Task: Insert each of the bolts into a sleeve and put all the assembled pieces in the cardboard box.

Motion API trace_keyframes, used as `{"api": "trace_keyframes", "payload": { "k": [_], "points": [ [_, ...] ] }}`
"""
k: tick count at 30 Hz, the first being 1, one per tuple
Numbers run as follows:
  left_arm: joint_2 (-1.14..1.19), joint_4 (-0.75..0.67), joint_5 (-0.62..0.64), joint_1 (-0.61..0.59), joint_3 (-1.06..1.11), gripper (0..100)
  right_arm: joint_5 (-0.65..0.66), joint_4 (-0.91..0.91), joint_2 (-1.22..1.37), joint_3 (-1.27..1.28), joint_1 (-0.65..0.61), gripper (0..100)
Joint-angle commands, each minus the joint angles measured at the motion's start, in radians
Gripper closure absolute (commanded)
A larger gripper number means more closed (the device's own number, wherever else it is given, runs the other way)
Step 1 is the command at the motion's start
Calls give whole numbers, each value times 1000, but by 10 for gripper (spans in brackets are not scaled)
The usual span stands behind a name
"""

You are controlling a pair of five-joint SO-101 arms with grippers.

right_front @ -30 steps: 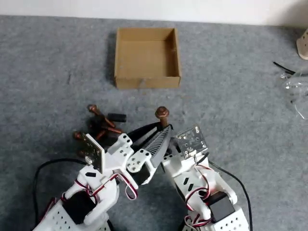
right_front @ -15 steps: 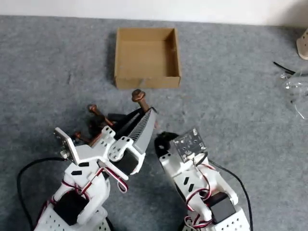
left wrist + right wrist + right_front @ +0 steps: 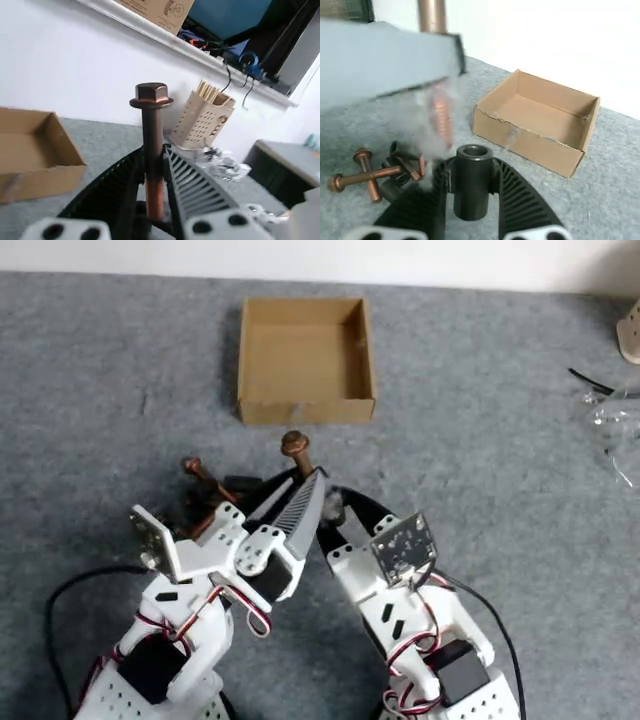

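Alignment decides this insertion: the left tool (image 3: 153,150), clamped on a copper bolt (image 3: 152,125) by its shank, and the right tool (image 3: 471,161), clamped around a black sleeve (image 3: 471,182), sit close together short of the cardboard box (image 3: 305,412), so the shank's end should meet the bore squarely

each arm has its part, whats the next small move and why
Probably shift the left gripper so its bolt sits over the sleeve in the right gripper, then lower it. The bolt is upright, head up, and its threaded end is close to the sleeve's upward-facing bore but not yet in it.
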Motion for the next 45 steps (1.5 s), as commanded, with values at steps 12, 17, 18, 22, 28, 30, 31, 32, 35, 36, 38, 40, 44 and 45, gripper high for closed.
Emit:
{"api": "trace_keyframes", "payload": {
  "k": [12,17,18,22,28,30,31,32,35,36,38,40,44,45],
  "points": [
    [-5,-238,-115,-33,137,993,106,73,-15,-13,-111,994],
    [-5,-213,-92,-27,140,993,104,70,-15,-16,-124,994],
    [-5,-199,-68,-27,136,993,104,70,-15,-16,-124,994],
    [-5,-107,5,-30,84,993,103,62,-15,-16,-82,994],
    [-5,-92,18,-36,88,993,101,15,-15,-8,-35,994],
    [-5,-94,18,-50,94,993,101,16,-15,-8,-33,994],
    [-5,-94,18,-70,93,993,101,16,-15,-8,-31,994],
    [-5,-94,18,-87,85,993,101,16,-15,-8,-31,994],
    [-5,-126,23,-122,68,993,101,13,-15,-8,-31,994],
    [-5,-127,25,-122,59,993,101,13,-15,-8,-30,994],
    [-5,-120,26,-113,36,993,101,12,-15,-8,-30,994],
    [-5,-107,26,-88,28,993,101,12,-15,-8,-30,994],
    [-5,-100,28,-42,62,993,101,12,-15,-8,-33,994],
    [-5,-98,28,-28,70,993,101,12,-15,-8,-33,994]
  ]
}}
